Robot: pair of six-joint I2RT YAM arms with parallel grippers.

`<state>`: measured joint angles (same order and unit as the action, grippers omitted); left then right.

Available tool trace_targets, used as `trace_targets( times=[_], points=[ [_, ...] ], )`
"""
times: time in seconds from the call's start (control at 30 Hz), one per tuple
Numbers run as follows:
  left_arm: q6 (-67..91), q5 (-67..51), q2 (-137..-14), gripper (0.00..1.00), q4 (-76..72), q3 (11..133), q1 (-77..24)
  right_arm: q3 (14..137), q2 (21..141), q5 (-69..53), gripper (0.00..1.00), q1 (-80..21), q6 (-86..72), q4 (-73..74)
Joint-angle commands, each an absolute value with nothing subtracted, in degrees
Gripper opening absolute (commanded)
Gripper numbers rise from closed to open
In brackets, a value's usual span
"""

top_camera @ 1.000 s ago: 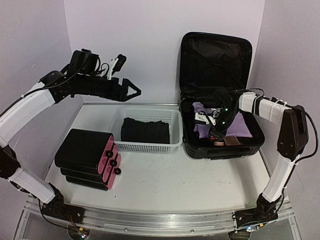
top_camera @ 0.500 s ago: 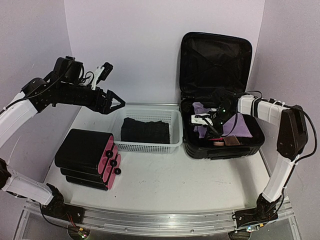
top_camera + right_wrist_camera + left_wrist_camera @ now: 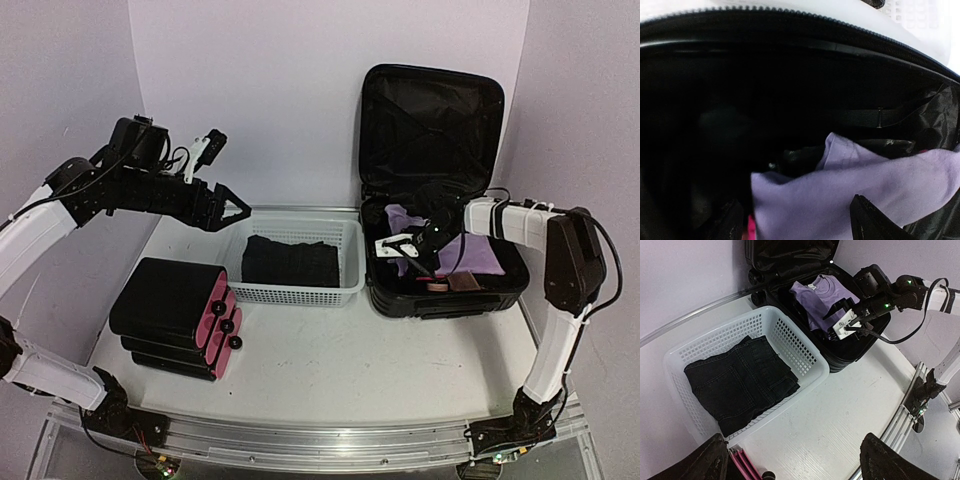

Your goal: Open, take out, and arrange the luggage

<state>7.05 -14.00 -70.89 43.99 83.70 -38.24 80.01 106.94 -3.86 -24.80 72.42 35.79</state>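
Luggage [image 3: 432, 110] holding purple shirt [image 3: 480, 255], basket [image 3: 300, 292] holding jeans [image 3: 290, 262]

My right gripper [image 3: 415, 250] is down inside the luggage [image 3: 445, 300] and it's tight in here. There's a black wall close on the left, and the upright lid [image 3: 430, 120] shuts off the far side. The purple shirt [image 3: 485, 255] is bunched under me and to the right, so straight up is my open way. Between the luggage and the basket [image 3: 300, 293] there's only a thin slot.

My left gripper [image 3: 232, 210] hangs in open air off the basket's near-left corner, with the case stack below it. Jeans [image 3: 290, 262] cover the basket floor. The case stack [image 3: 165, 310] blocks near-left, just beside the basket. Along the near side the table runs bare, with wide passage for either arm.
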Motion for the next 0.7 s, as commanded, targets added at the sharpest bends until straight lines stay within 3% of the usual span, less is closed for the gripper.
trace_targets(
  times=[0.0, 0.33, 0.53, 0.67],
  points=[
    [8.6, -15.4, -69.9, 0.92, 42.2, 83.9, -38.0, 77.1, 107.8, 1.2, 0.75, -25.7, 74.4, 25.9],
    [10.4, -16.2, -69.7, 0.91, 41.9, 84.1, -38.0, 77.1, 109.9, 8.7, 0.78, -25.7, 73.2, 18.5],
    [11.6, -17.2, -69.2, 0.91, 41.7, 83.8, -38.0, 79.0, 109.8, 7.6, 0.68, -25.3, 69.2, 18.3],
    [12.1, -17.6, -68.8, 0.91, 41.6, 83.7, -38.0, 79.7, 108.6, 6.1, 0.67, -24.3, 65.2, 18.4]
  ],
)
